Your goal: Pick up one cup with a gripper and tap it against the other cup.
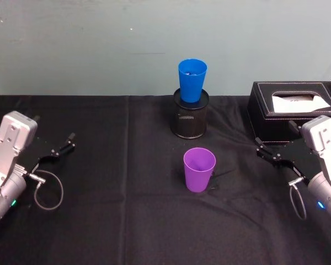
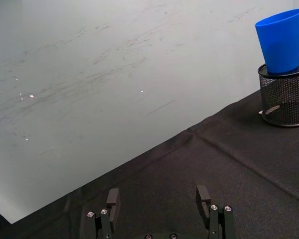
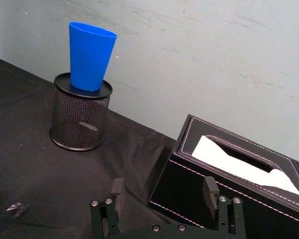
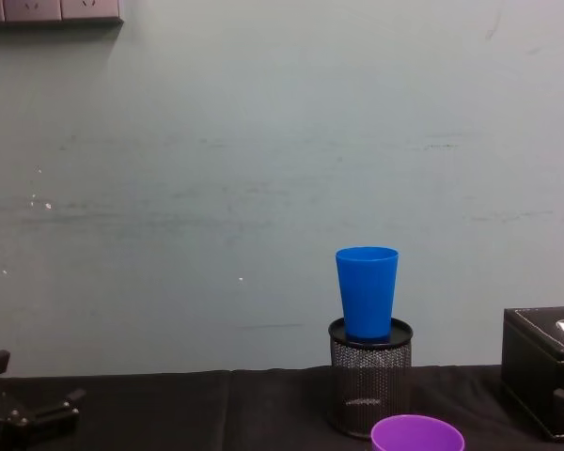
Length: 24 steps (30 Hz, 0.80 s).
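Evidently no step is done yet: no pickup, no tap.

- purple cup: upright on the black cloth at table centre, mouth up, untouched. Inside looks empty.
- blue cup: upright, at 12 o'clock from the purple one, well apart from it. It is seated at the mouth of the black mesh holder, so it stands higher than the purple cup. Whether its base sinks in or rests on the rim, cannot tell. Something small visible inside the cup.
- tissue box: at about 2 o'clock from the purple cup, white tissue showing in its slot.
- left gripper: low over the cloth at 9 o'clock from the purple cup, well apart, fingers spread, holding nothing.
- right gripper: at 3 o'clock from the purple cup, just beside the tissue box, fingers spread, holding nothing.

Left to do, as I judge it: reach, close on the purple cup, lift it to the blue cup's height, tap.
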Motion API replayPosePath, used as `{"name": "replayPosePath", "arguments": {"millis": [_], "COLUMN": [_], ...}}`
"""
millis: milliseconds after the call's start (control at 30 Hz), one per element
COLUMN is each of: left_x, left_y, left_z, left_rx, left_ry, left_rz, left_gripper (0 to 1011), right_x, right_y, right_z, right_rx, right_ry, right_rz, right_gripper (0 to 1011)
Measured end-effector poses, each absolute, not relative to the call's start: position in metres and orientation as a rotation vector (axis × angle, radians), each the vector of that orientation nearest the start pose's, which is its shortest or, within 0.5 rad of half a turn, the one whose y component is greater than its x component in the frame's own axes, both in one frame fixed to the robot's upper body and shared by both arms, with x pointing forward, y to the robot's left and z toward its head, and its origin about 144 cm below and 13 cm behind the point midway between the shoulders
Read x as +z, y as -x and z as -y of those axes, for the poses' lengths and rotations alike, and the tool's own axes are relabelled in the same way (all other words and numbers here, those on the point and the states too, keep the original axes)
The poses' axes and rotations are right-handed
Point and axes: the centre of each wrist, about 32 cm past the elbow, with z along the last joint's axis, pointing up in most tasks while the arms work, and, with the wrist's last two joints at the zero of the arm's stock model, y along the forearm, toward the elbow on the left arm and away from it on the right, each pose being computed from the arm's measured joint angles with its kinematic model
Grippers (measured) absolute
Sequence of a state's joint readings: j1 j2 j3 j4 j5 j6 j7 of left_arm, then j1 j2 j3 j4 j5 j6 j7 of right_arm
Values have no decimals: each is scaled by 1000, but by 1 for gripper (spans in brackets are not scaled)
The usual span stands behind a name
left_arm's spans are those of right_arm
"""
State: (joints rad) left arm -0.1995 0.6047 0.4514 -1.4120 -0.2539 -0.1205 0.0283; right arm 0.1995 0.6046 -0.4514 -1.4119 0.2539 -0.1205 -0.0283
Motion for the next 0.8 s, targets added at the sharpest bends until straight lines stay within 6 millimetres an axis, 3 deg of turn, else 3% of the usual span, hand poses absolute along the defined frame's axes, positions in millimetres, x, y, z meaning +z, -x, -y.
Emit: {"name": "replayPosePath", "arguments": {"millis": [800], "left_x": [1140], "left_y": [-489], "left_z": [-310], "left_rx": [1248], "left_ry": [-304], "left_rz": [285], "left_gripper": [1000], "right_x": [1140], "right_y": [-489], "right_z": [310], "right_rx": [-1248], "right_ry": [305], "right_rz": [285], "right_gripper": [1004]}}
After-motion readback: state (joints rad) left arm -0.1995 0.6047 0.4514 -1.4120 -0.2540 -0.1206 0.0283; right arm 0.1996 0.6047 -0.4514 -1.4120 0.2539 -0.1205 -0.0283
